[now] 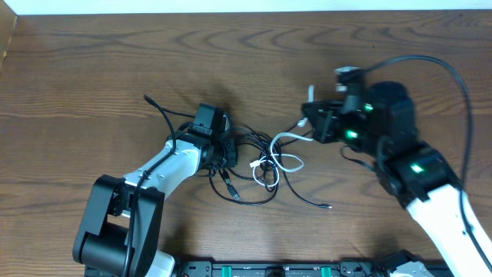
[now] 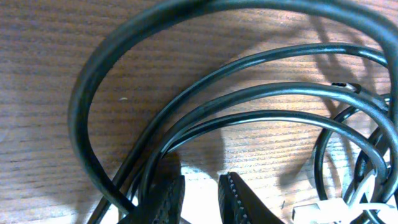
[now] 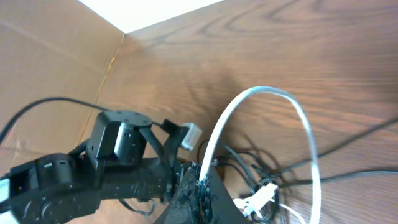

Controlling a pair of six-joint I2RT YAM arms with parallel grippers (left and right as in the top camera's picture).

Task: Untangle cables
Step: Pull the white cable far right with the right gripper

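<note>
The cables lie in a tangle at mid-table: several thin black cables (image 1: 265,181) and one short white cable (image 1: 286,138). My left gripper (image 1: 228,159) is low over the tangle's left side. In the left wrist view its jaws (image 2: 200,193) stand slightly apart, only bright table showing between them. Black loops (image 2: 249,93) curve ahead and run down beside the left finger (image 2: 169,196). My right gripper (image 1: 306,123) is shut on the white cable (image 3: 267,91). The cable rises from the fingertips (image 3: 202,186), arches, and drops back toward a white plug (image 3: 261,196).
A thick black cord (image 1: 453,69) arcs from the right arm. A cardboard wall (image 3: 50,62) borders the table behind the left arm (image 3: 118,168). A white plug (image 2: 317,211) lies near my left fingers. A black rail (image 1: 269,269) runs along the front edge.
</note>
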